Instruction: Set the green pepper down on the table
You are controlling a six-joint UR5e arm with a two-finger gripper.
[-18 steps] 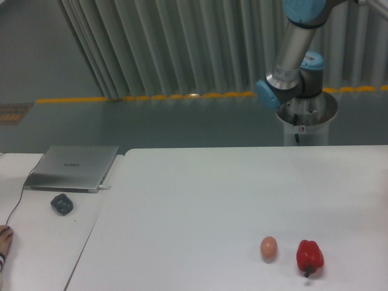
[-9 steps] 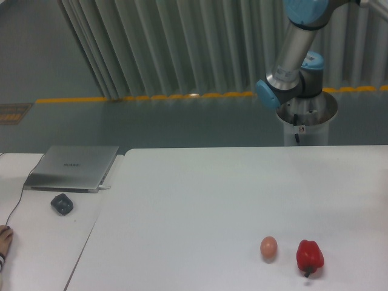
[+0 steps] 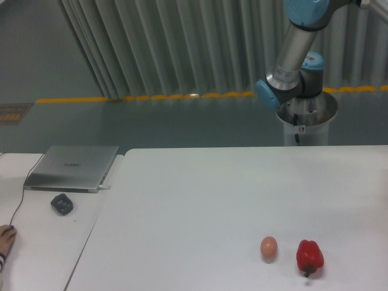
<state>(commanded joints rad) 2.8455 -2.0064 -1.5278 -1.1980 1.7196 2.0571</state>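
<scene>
Green pepper: not in view. Table [image 3: 194, 200]: holds egg [image 3: 268, 247] just beside red pepper [image 3: 310, 256], near front right. Arm [image 3: 297, 54]: rear right; gripper out of frame, state unknown.

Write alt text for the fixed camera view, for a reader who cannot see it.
A white table holds an egg beside a red pepper near its front right. Behind it part of a robot arm shows, its gripper out of frame. On a side desk at left sit a closed laptop and a mouse.
</scene>
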